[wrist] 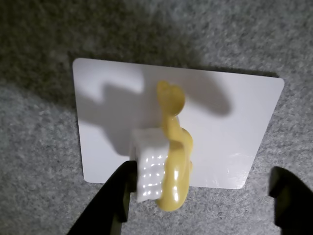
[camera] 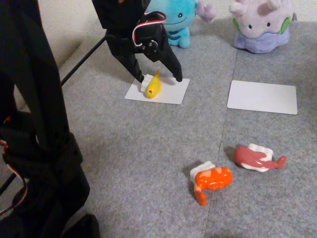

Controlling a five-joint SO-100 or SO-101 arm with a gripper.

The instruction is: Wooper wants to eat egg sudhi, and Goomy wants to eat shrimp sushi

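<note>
The egg sudhi (camera: 152, 86) lay tipped on its side on the white card (camera: 171, 94) before Wooper (camera: 174, 20), presumably its serving spot. The tool (camera: 160, 78) stood spread wide around it (one finger touching the rice, the other apart), with open carpet (camera: 138, 148) on every side for backing away.

Two white cards (camera: 157, 91) (camera: 262, 96) lie apart on grey carpet (camera: 138, 158), a red-pink sushi piece (camera: 257, 157) near the front.

Wooper (camera: 174, 20) top cropped, arm covers its left; Goomy (camera: 260, 25) top cropped by frame edge
</note>
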